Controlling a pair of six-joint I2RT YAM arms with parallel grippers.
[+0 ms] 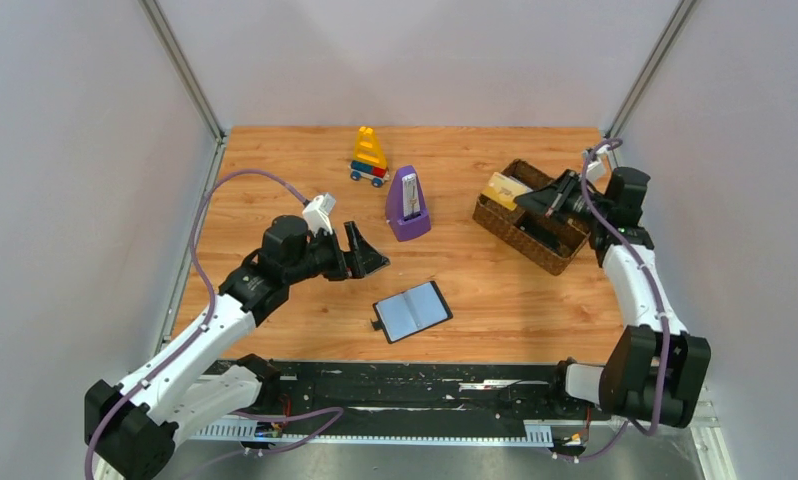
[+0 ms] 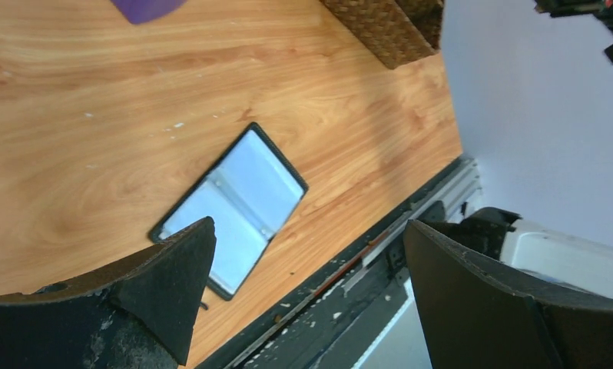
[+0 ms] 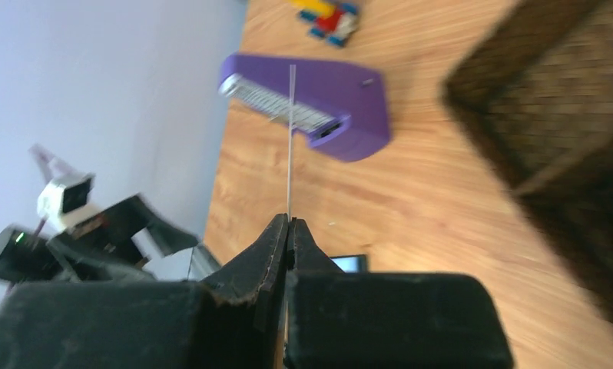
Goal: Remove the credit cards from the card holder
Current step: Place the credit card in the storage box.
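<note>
Well, one card (image 3: 290,138) is out, clamped in the right gripper (image 3: 289,227) over the tray (image 1: 535,250) at two o'clock, while the left gripper (image 1: 367,252) gapes empty at ten o'clock of the open holder (image 1: 412,311), mid-table; whether more remain, I cannot tell.

The card holder (image 1: 412,311) lies opened flat on the worktop (image 1: 275,170), near its front edge and turned at an angle. Its two grey-blue panels face up inside a black rim. One yellow-orange credit card (image 1: 504,189) is pinched in my right end effector (image 1: 523,203) over the left corner of the woven tray (image 1: 535,255). My wrist view shows only its thin edge.
</note>
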